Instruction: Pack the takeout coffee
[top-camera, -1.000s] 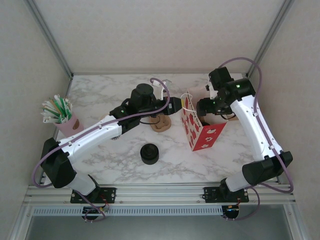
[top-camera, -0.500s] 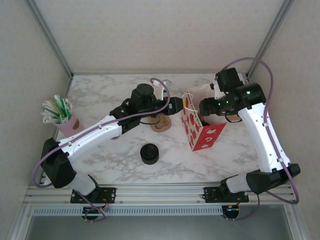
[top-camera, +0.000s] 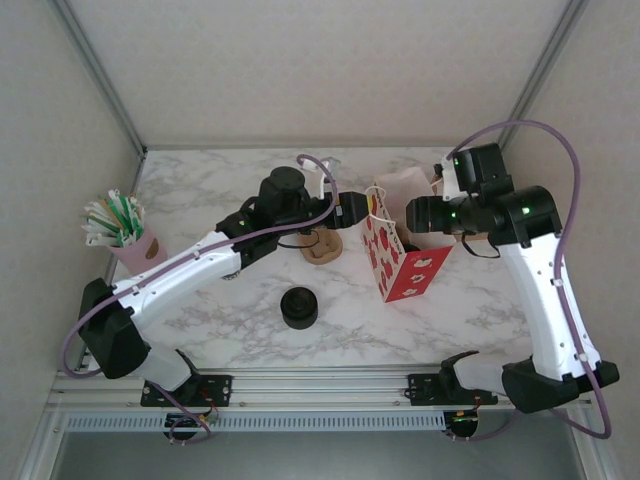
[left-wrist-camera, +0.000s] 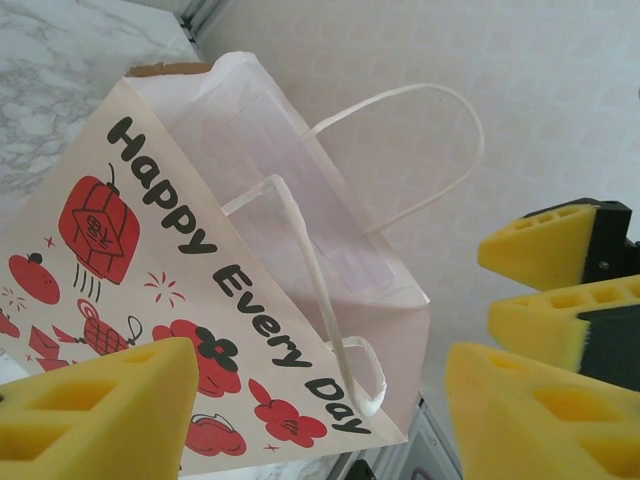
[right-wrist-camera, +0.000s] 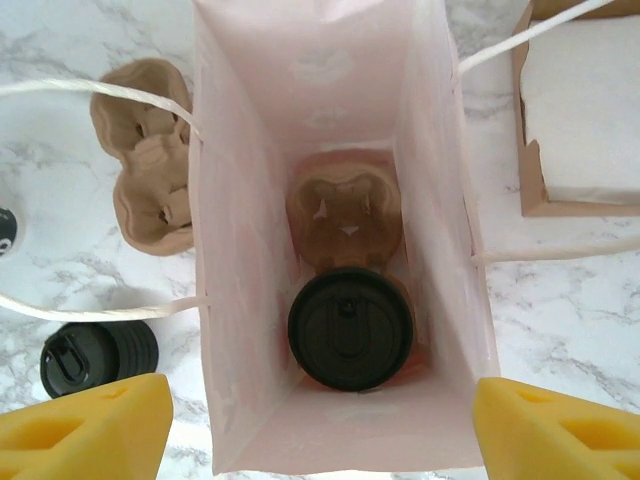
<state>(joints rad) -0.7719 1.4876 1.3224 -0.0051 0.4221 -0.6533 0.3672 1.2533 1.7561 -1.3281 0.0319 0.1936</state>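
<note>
right wrist view puts the takeout coffee (right-wrist-camera: 350, 328) upright at the bottom of the bag (right-wrist-camera: 440, 200), straight beneath your right gripper (right-wrist-camera: 320, 430), whose jaws stand wide and empty. your left gripper (left-wrist-camera: 320, 415), also parted and empty, sits beside the bag's printed face.

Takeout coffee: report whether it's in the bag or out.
In. The right wrist view looks into the open bag: the takeout coffee stands at its bottom, beside the empty socket of a cardboard carrier.

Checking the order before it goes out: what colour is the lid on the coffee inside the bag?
The lid is black, best seen in the right wrist view.
</note>
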